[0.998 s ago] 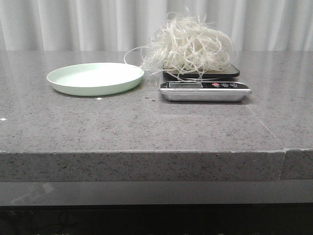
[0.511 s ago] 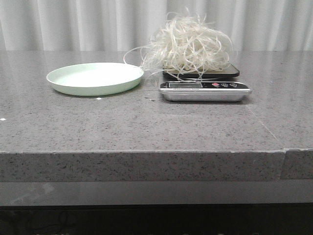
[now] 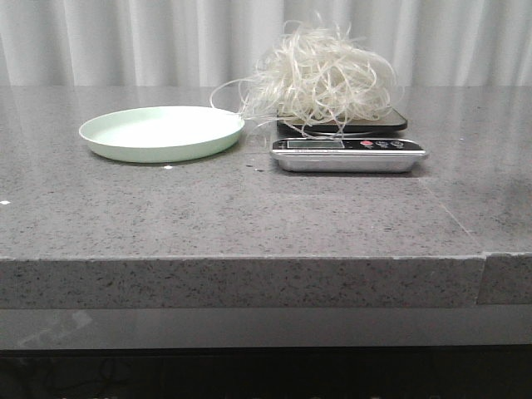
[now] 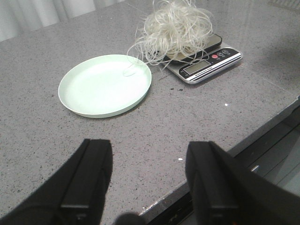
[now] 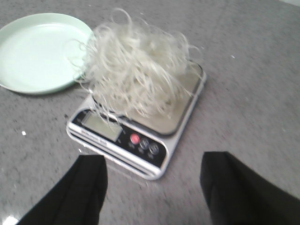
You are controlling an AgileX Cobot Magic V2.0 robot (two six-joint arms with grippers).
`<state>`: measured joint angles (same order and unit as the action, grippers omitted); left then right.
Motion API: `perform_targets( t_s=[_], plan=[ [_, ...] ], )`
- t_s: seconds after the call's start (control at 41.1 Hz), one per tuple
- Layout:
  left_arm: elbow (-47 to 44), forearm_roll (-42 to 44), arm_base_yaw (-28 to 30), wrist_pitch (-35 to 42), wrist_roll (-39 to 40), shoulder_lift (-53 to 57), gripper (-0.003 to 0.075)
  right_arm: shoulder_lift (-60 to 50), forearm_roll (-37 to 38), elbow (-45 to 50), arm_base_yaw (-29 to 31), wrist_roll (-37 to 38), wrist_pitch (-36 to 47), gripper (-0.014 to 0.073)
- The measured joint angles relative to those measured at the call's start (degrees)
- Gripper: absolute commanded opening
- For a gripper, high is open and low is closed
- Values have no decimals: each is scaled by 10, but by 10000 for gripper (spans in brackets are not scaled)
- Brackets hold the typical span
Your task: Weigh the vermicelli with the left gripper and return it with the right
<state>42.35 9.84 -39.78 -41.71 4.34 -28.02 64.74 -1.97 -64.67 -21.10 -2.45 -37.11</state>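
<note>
The vermicelli [image 3: 320,79], a fluffy whitish tangle, sits on the silver kitchen scale [image 3: 349,155]; stray strands hang over toward the pale green plate [image 3: 162,133]. It also shows in the left wrist view [image 4: 176,26] and the right wrist view [image 5: 138,70]. My left gripper [image 4: 147,180] is open and empty, hovering over the table's front edge, well back from the plate [image 4: 105,84]. My right gripper [image 5: 154,185] is open and empty, just in front of the scale [image 5: 140,140]. Neither gripper shows in the front view.
The plate is bare and lies left of the scale on the grey speckled stone table [image 3: 249,216]. White curtains [image 3: 125,41] hang behind. The table's front edge [image 4: 243,140] is close to my left gripper.
Nothing moves in the front view; vermicelli, scale and plate stay in place.
</note>
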Motion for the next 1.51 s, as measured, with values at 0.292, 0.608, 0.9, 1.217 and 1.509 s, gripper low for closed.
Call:
perform_targets(
  t_s=[0.292,0.608,0.9,1.217,1.509],
  plan=[
    [0,0,0,0,0,0,418,183,-1,-153,-11,-2,0,536],
    [0,-1,0,0,0,0,418,342,5,-272,-11,-3,0,536],
    [0,-1,0,0,0,0,418,418,29,-298,-11,-5,0,496],
    [0,-1,0,0,0,0,418,426,32,-302,-12,-5,-1,199],
    [0,-1,0,0,0,0,418,421,35,-312,-14,-5,-17,178]
  ],
)
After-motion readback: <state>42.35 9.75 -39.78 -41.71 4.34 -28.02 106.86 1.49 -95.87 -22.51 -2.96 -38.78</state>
